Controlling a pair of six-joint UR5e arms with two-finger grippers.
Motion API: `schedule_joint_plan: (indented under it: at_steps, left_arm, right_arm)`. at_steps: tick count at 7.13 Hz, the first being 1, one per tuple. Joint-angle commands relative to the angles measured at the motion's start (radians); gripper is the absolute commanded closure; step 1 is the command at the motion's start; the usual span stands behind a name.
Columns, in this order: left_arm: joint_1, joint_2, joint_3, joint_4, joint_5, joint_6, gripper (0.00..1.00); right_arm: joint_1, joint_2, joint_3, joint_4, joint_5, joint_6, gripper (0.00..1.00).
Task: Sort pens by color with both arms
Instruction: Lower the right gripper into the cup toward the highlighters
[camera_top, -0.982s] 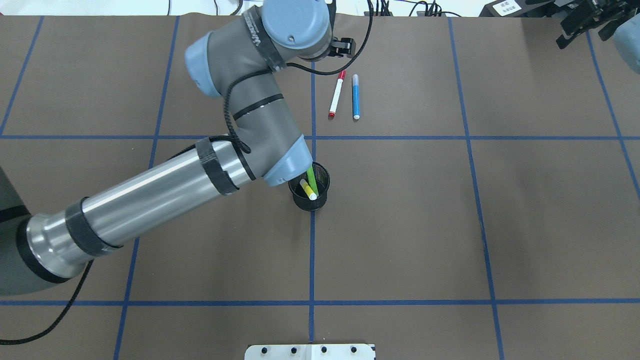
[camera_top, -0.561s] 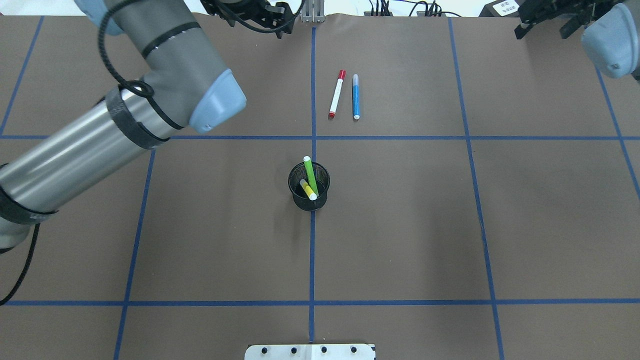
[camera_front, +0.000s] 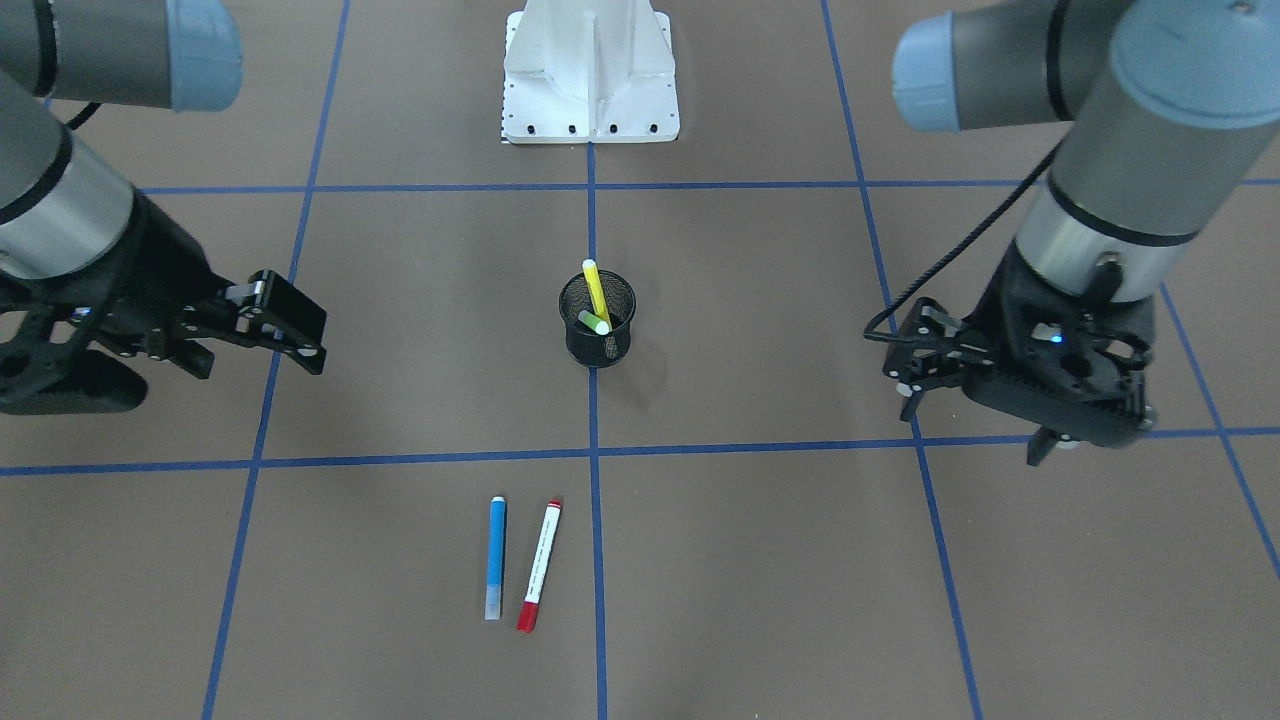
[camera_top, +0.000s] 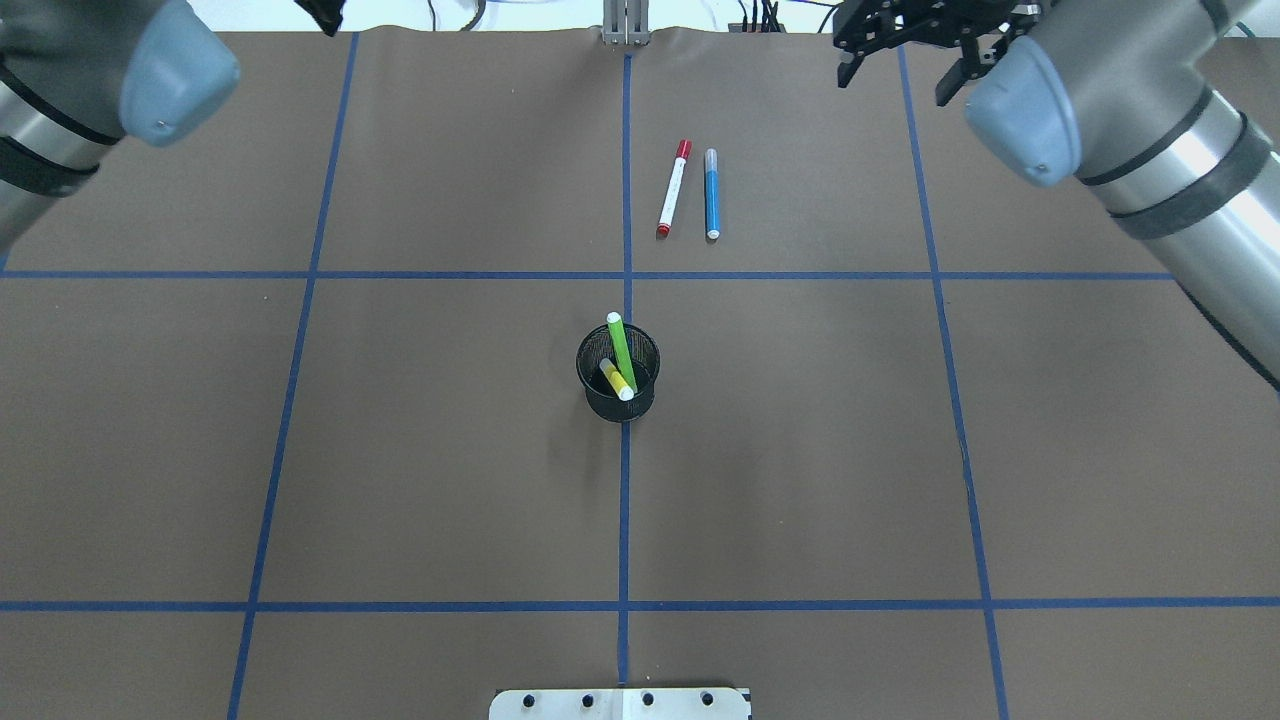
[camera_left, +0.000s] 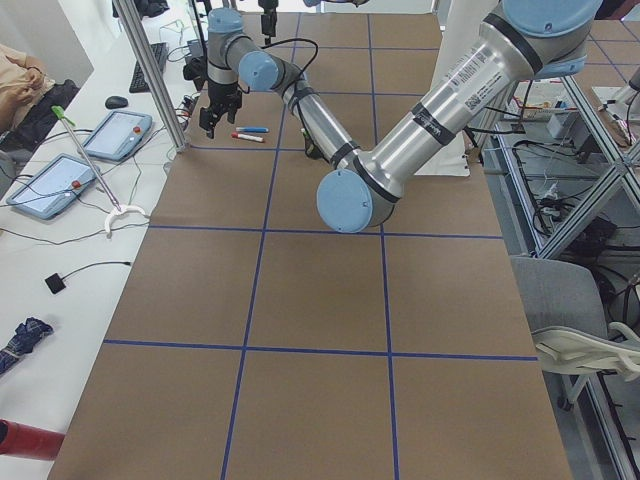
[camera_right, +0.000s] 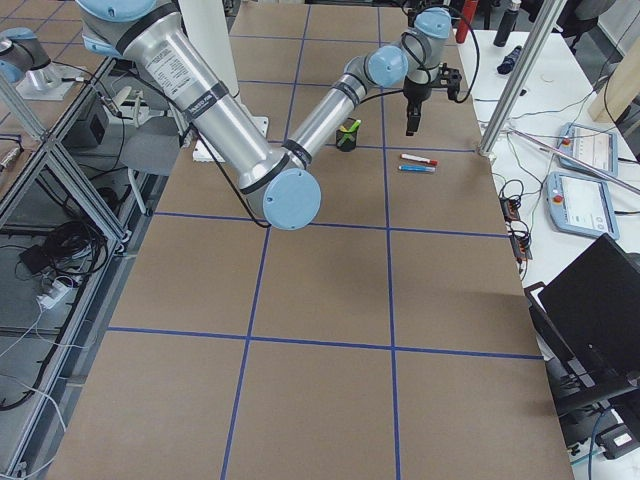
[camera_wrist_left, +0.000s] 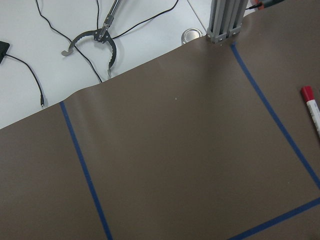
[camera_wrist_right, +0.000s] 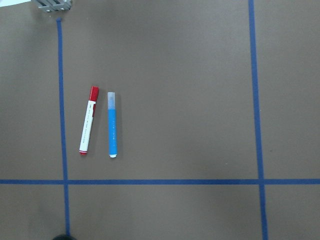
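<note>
The red-ended white pen (camera_top: 674, 188) and the blue pen (camera_top: 711, 193) lie side by side on the brown mat at the far middle. They also show in the right wrist view, the red one (camera_wrist_right: 87, 121) left of the blue one (camera_wrist_right: 112, 127). The light green pen (camera_top: 621, 345) and the yellow pen (camera_top: 617, 380) stand leaning in the black mesh cup (camera_top: 600, 400) at the table's centre. My right gripper (camera_top: 895, 88) is open and empty, hovering to the right of the two lying pens. My left gripper (camera_front: 975, 430) is open and empty, far to their other side.
The white mounting base (camera_front: 590, 80) sits at the near edge. A metal post (camera_top: 625, 22) stands at the far edge behind the pens. Blue tape lines divide the mat. Cables and tablets (camera_left: 120, 135) lie on the white table beyond.
My left arm has swung away from over the cup to the far left. My right arm has moved in from the far right corner towards the lying pens. No pen has moved.
</note>
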Motion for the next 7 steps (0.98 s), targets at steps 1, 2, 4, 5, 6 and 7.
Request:
schedule_joint_plan:
  at_steps: [1,2,4,5,6,7]
  left_arm:
    - [-0.060,0.045,-0.006,0.001,-0.055,0.082,0.00]
    - [-0.065,0.046,-0.004,0.001,-0.057,0.082,0.00]
    - [-0.074,0.056,-0.006,0.001,-0.057,0.088,0.00]
    - [-0.082,0.056,-0.006,-0.001,-0.058,0.089,0.00]
    - [-0.086,0.056,-0.006,0.001,-0.058,0.121,0.00]
    - [-0.101,0.056,-0.004,0.001,-0.061,0.132,0.00]
  right_arm:
    - [-0.096,0.177,-0.116,-0.138,-0.035,0.039,0.00]
    - [-0.128,0.249,-0.194,-0.178,-0.038,0.042,0.00]
    - [-0.193,0.363,-0.395,-0.195,-0.040,0.042,0.00]
    - [-0.211,0.361,-0.414,-0.201,-0.040,0.040,0.00]
    - [-0.240,0.361,-0.422,-0.238,-0.040,0.030,0.00]
    - [-0.280,0.358,-0.428,-0.241,-0.040,0.030,0.00]
